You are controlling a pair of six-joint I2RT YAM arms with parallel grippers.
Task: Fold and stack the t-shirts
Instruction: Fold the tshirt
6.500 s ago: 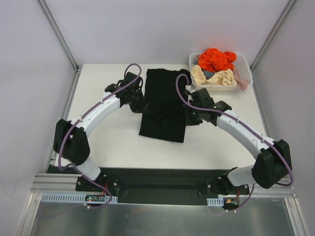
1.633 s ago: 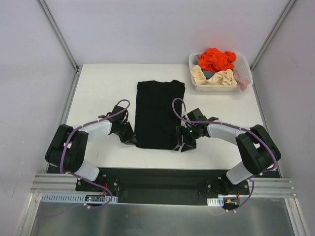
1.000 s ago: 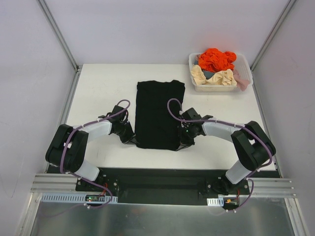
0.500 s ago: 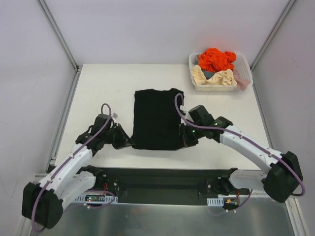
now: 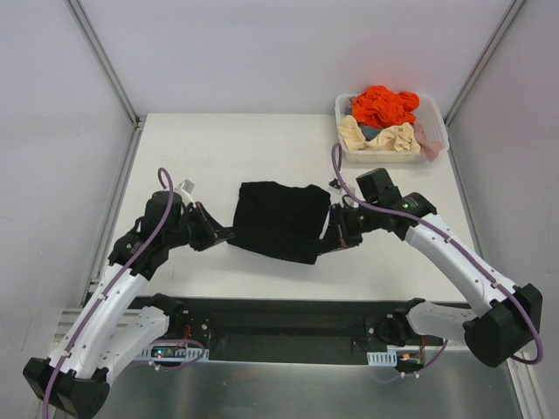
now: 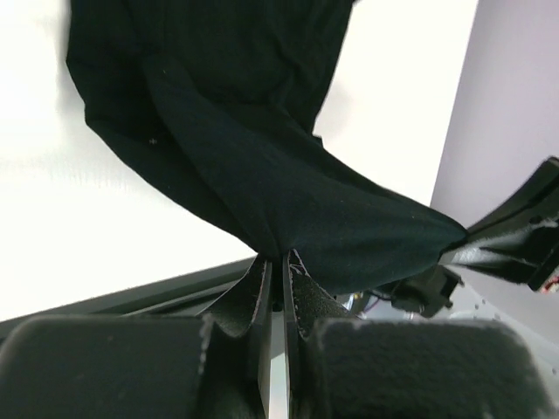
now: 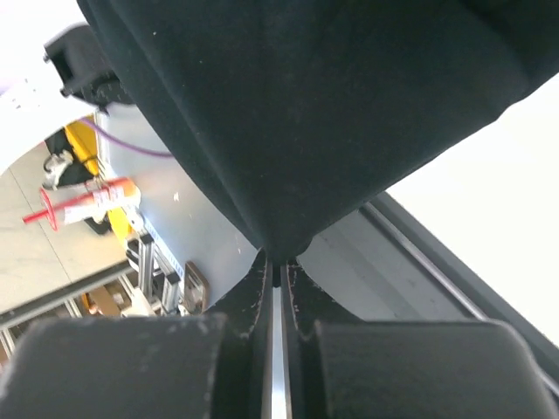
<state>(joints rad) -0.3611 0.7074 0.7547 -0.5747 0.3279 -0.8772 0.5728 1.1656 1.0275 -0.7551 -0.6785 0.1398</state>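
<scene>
The left gripper and right gripper now pinch the near corners of the black t-shirt; moments ago it lay flat on the table; its hem is raised, so the fold-over looks begun.

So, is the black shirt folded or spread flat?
Mid-fold: the left gripper and right gripper pinch the near corners of the shirt, raised off the table.

My fixed camera looks down over the whole surface from high behind the rig. Both wrist cameras peer closely along their jaws; all share the black t-shirt.
</scene>
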